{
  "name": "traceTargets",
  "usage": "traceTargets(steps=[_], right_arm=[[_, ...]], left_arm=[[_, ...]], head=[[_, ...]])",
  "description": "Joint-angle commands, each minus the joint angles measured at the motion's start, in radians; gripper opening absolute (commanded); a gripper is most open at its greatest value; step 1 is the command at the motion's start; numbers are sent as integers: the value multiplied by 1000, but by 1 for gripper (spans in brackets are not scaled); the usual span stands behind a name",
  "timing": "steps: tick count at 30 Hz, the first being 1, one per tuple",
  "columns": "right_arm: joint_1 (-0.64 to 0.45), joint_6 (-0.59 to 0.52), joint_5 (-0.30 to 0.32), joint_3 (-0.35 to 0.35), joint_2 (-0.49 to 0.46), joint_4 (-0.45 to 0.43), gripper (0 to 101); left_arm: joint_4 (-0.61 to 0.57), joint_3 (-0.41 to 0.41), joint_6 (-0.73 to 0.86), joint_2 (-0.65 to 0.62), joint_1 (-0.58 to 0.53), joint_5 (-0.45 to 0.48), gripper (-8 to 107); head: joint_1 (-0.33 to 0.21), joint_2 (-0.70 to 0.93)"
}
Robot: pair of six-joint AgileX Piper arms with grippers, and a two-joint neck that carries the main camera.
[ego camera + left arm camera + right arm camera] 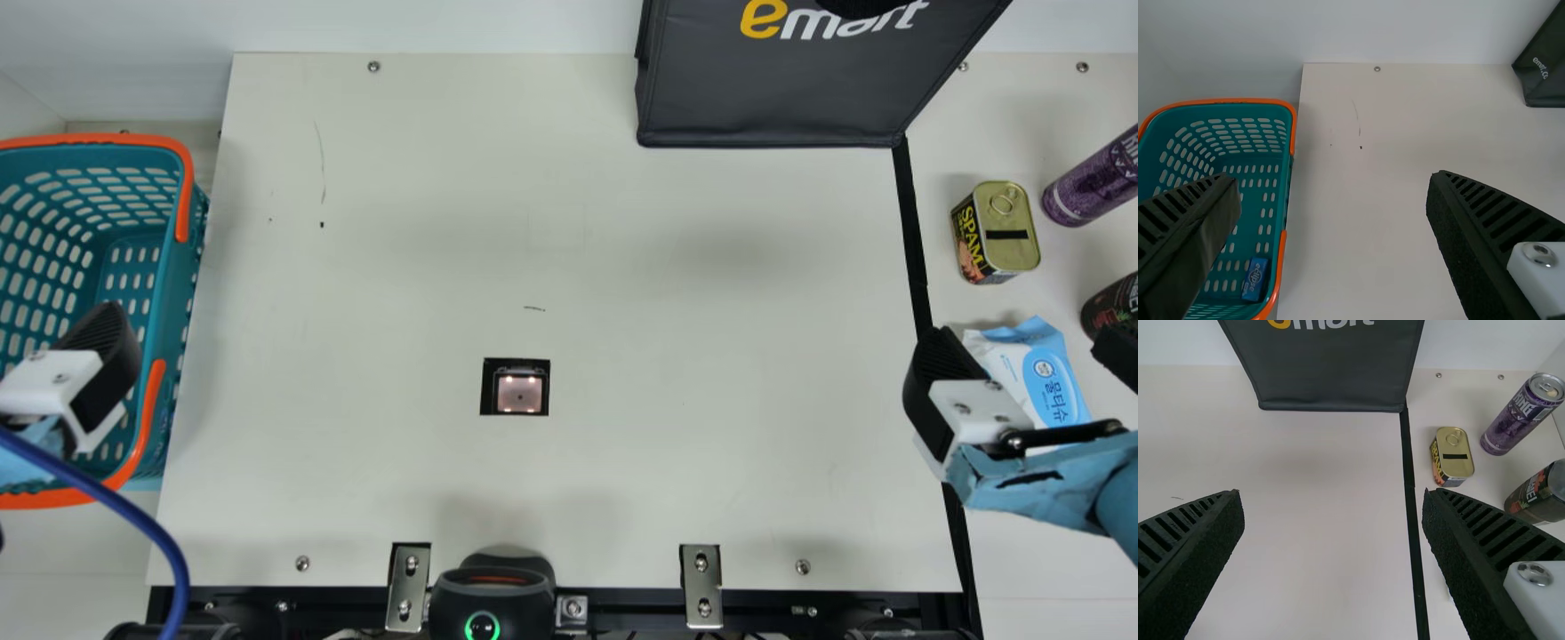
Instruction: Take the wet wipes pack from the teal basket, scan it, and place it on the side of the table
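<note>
Wipes pack: on the side of the table (667, 267), past the black strip (911, 213), nearer side of the meat can (1009, 236)
From right gripper (1331, 497): pack (1053, 382) seems lower and slightly outward; right arm nearer
Pack's long axis: roughly near-to-far, far end leaning toward the strip
Right fingers: spread, holding nothing
Left gripper (1335, 177): apart, by the basket (180, 267)
Next: likely withdrawal, without brushing the pack

Your main view looks steeply down on the table (622, 222) from above. Your wrist views slant down from close behind the left fingers (111, 347) and right fingers (942, 364). All three share the dark bag (773, 98) beyond them; main and left wrist share the basket (180, 293), main and right wrist the tin (1009, 244).
</note>
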Motion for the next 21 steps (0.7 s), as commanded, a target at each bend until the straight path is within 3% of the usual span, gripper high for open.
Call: traceTargets(steps=[1, 21], right_arm=[[0, 0, 0, 0, 0, 0, 95], [0, 0, 1, 0, 0, 0, 95]], left_arm=[[0, 0, 0, 0, 0, 0, 90], [0, 0, 0, 0, 0, 0, 90]], head=[[-29, 2], [-29, 2]])
